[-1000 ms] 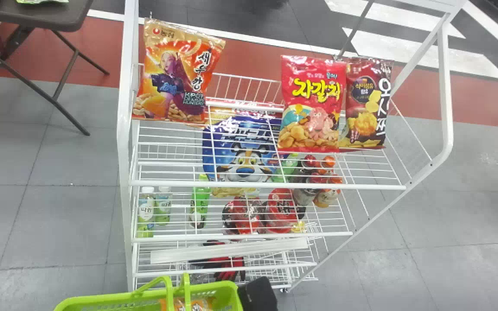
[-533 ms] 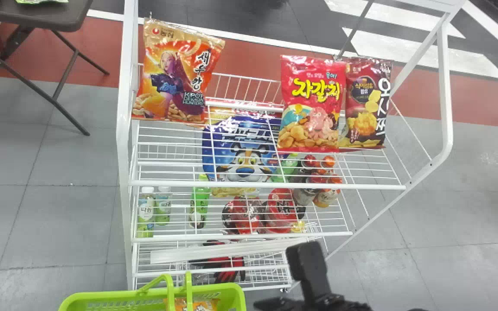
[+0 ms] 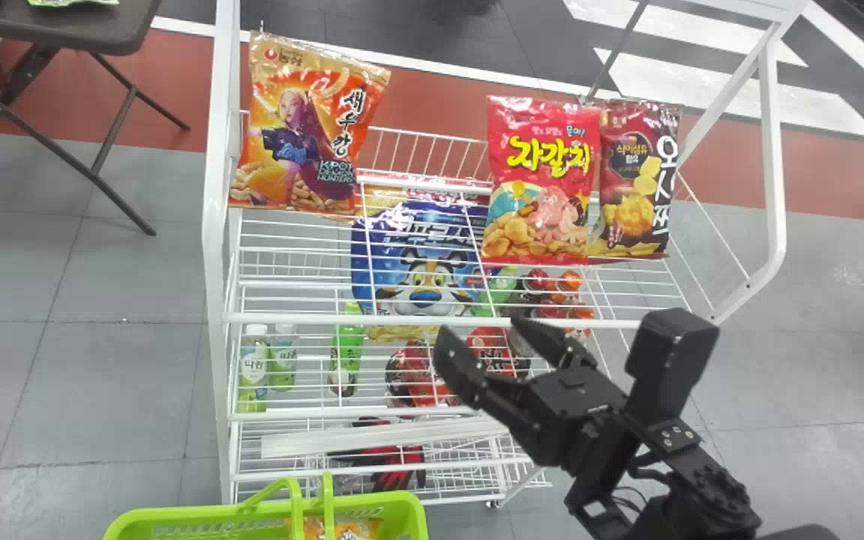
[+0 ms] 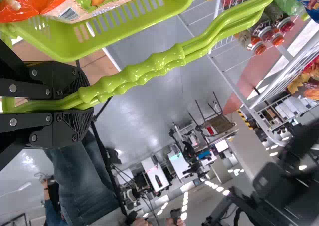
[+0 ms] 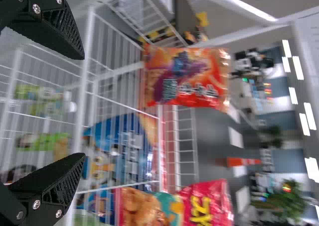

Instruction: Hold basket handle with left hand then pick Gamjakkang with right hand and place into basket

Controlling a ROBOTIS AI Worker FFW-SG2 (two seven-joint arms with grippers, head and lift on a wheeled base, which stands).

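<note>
The left gripper (image 4: 89,102) had its jaws closed around the ribbed, lime-green plastic handle (image 4: 159,61) of a slotted, lime-green plastic basket (image 3: 154,516), where orange snack packaging (image 3: 342,529) lay. The black right gripper (image 3: 481,330) hung before a white wire display rack (image 3: 402,322), its jaws spread apart with nothing between them.

On the rack's lower tiers sat red-and-black gloves (image 3: 398,465), round red-and-black packs (image 3: 417,375), a slim green bottle (image 3: 348,352) and, to its left, two pale-labelled bottles (image 3: 253,360). A large blue bag bearing a tiger's face (image 3: 428,285) showed through the wires of the top tier.

Three shiny snack bags stood upright along that tier: a red-pink one (image 3: 541,172) toward the right, a dark maroon one (image 3: 638,180) just beside it and an orange one (image 3: 308,127) at the left end, well apart from the pair. None of these bags was the Gamjakkang.

Farther off, at left, stood a dark folding table (image 3: 87,30) with a green packet (image 3: 72,2) on top.
</note>
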